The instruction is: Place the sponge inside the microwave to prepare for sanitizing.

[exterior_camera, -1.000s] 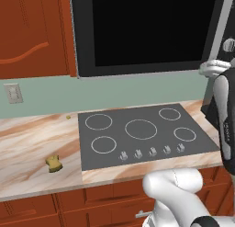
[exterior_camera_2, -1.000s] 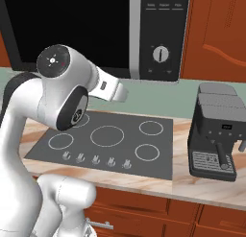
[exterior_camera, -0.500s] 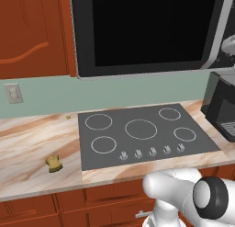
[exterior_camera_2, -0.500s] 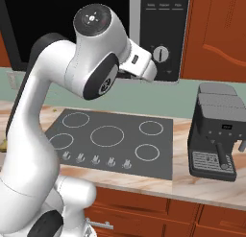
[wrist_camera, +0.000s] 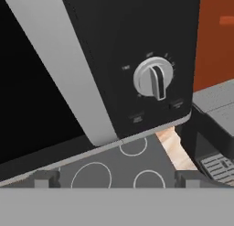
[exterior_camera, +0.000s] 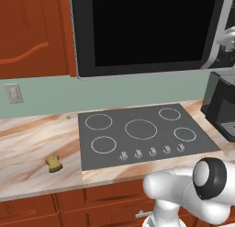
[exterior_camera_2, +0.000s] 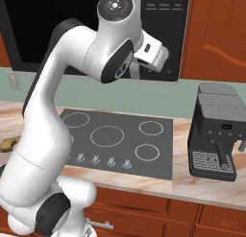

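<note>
With the end effector [wrist_camera: 117, 177] spread before the shut microwave [wrist_camera: 137, 60], I should hook its door edge squarely, the sponge [exterior_camera: 54, 163] waiting near the worktop's [exterior_camera: 27, 143] front-left edge.

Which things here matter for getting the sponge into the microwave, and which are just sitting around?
For the job:
- sponge, on the counter left of the cooktop
- microwave, door shut
- end effector, open, empty, near the microwave knob

Just lying about:
- cooktop
- coffee machine
- wall outlet

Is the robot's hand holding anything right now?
No, nothing. The gripper is open and empty, up by the microwave. The sponge lies on the counter.
</note>
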Motion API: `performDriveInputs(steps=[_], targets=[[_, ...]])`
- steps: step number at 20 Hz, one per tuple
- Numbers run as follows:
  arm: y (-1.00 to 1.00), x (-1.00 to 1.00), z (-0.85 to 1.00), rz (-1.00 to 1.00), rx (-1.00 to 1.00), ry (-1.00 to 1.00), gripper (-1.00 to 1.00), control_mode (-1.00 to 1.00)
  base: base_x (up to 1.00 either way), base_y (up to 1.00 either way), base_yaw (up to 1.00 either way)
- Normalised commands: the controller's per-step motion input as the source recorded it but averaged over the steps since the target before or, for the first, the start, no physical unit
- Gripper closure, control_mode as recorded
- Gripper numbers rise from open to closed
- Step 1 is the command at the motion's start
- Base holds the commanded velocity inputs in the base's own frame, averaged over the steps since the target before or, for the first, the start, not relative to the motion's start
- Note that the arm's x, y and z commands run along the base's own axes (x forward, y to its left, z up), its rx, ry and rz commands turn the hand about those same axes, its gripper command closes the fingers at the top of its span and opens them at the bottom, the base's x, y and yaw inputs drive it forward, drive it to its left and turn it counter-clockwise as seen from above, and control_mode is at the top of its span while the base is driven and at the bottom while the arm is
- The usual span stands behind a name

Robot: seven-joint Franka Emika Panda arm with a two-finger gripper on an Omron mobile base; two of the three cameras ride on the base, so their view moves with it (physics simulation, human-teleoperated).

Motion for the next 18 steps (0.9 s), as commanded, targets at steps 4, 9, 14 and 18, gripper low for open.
performDriveInputs(steps=[4, 9, 14, 18], targets=[[0.00, 0.71, 0.00, 0.00, -0.04, 0.00, -1.00, -1.00, 0.00, 0.00, 0.00], [0.00, 0.48, 0.00, 0.00, -0.01, 0.01, -1.00, -1.00, 0.00, 0.00, 0.00], [0.00, 0.17, 0.00, 0.03, 0.00, 0.00, -1.00, -1.00, 0.00, 0.00, 0.00], [0.00, 0.16, 0.00, 0.01, 0.00, -0.03, -1.00, -1.00, 0.00, 0.00, 0.00]])
